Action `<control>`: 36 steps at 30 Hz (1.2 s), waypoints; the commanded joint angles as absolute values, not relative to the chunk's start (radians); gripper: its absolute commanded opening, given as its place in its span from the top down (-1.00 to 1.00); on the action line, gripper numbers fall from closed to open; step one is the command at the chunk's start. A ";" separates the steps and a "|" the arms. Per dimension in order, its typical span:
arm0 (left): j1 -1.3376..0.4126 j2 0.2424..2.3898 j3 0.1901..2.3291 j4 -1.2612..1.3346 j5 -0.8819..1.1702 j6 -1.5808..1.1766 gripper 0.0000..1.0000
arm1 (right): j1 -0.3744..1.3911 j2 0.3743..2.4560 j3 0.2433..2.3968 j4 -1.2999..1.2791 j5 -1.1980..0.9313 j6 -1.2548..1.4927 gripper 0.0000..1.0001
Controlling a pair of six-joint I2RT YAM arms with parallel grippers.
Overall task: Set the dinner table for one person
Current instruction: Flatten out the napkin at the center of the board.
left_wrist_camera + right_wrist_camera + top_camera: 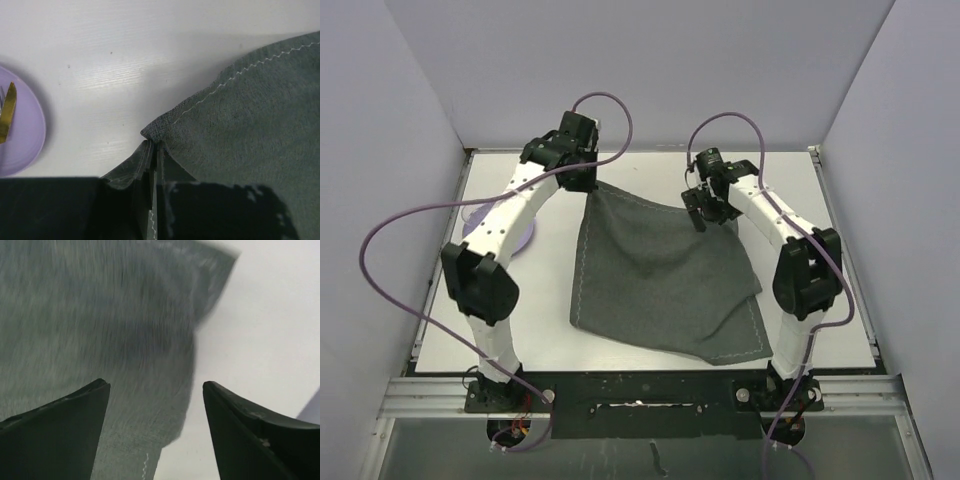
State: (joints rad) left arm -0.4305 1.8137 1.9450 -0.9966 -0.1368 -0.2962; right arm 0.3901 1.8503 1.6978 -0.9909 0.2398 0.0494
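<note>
left pincer (pixel 152 150) raised, pinching placemat (pixel 250 125) corner | right pincer (pixel 155 385) spread above placemat

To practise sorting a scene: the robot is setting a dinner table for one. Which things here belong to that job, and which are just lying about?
Job: table, placemat, purple plate, gold utensil on it, left gripper shut on the placemat's corner, open right gripper.
Just there: purple cables, walls.
</note>
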 commanded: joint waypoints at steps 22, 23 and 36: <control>-0.426 2.189 2.201 -0.946 -0.166 -0.232 1.00 | 0.144 1.970 1.680 -0.654 -0.177 0.088 -0.48; -0.426 2.215 2.228 -0.953 -0.166 -0.228 1.00 | 0.147 1.979 1.679 -0.650 -0.185 0.081 -0.28; -0.414 2.508 2.616 -1.095 -0.183 -0.191 1.00 | 0.127 2.109 1.741 -0.603 -0.172 0.087 0.46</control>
State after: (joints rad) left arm -0.4294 2.5034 2.5889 -1.0824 -0.1688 -0.2127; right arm 0.1490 2.0617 1.6749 -0.6548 -0.1761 0.0799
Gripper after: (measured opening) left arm 0.020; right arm 0.305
